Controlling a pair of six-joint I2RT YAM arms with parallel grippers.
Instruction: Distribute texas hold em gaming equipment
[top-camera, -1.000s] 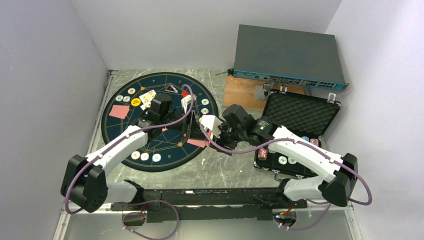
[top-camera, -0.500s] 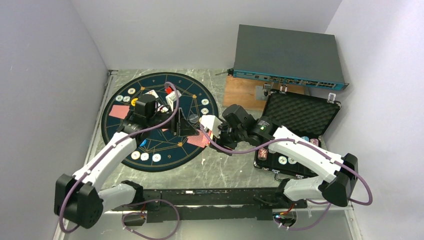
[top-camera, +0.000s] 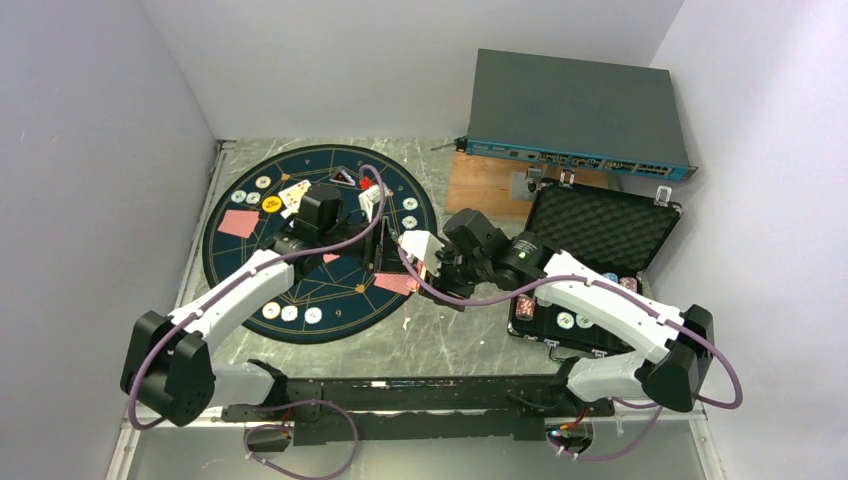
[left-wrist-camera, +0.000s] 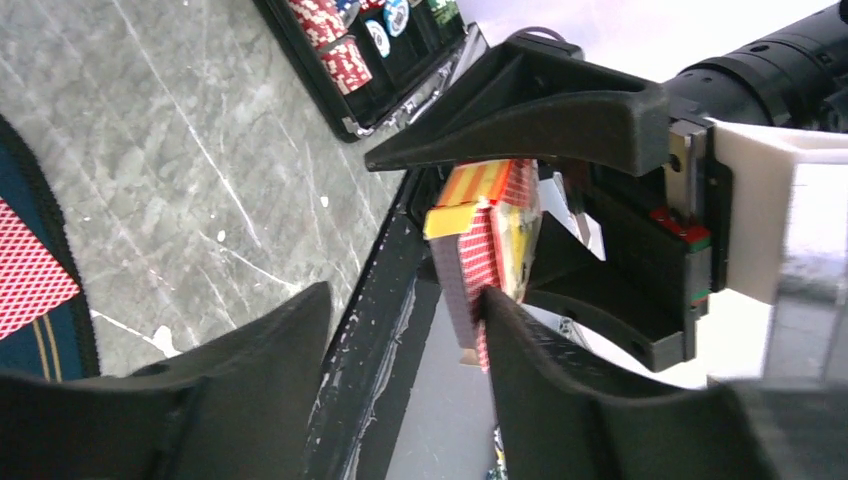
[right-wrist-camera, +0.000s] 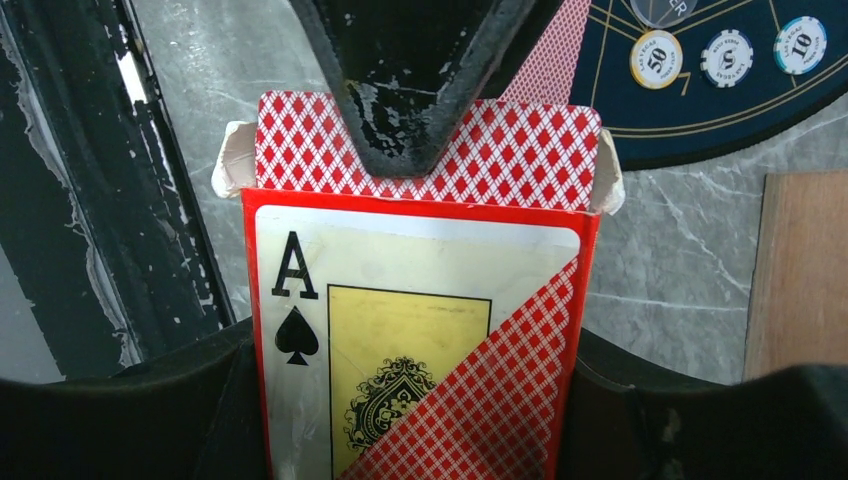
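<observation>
The left arm is reaching from its base at the near left, elbow bent low. Its forearm is slanting up and right across the mat (top-camera: 345, 300), and its wrist is turning toward the other arm. The right arm is mirroring it, with the elbow out at the near right. Its forearm is running left past the case (top-camera: 600, 225), and its wrist is hanging over bare table just beside the mat's right edge.

The right gripper (top-camera: 425, 255) is clamping the pack (right-wrist-camera: 415, 340) by its two sides, ace face toward its own camera and open end pointing away. Red-backed cards (right-wrist-camera: 520, 140) are sticking out of that end. The left gripper (left-wrist-camera: 400, 300) is standing with its jaws well apart at the pack's open end. One finger (right-wrist-camera: 410, 90) is resting its tip on the back of the protruding cards while the other is standing clear to the side, so it is grasping nothing.

On the mat, a card (top-camera: 393, 284) is lying face down just below the grippers, and three chips (top-camera: 289, 313) are sitting in a row along the near edge. Farther back, a second card (top-camera: 238, 223) is lying near the left rim. A yellow disc (top-camera: 270, 205) is sitting beside it, with face-up cards (top-camera: 295, 193) just beyond. More chips (top-camera: 565, 320) are lying in the near half of the open case. A grey box (top-camera: 575, 110) is sitting at the far right.
</observation>
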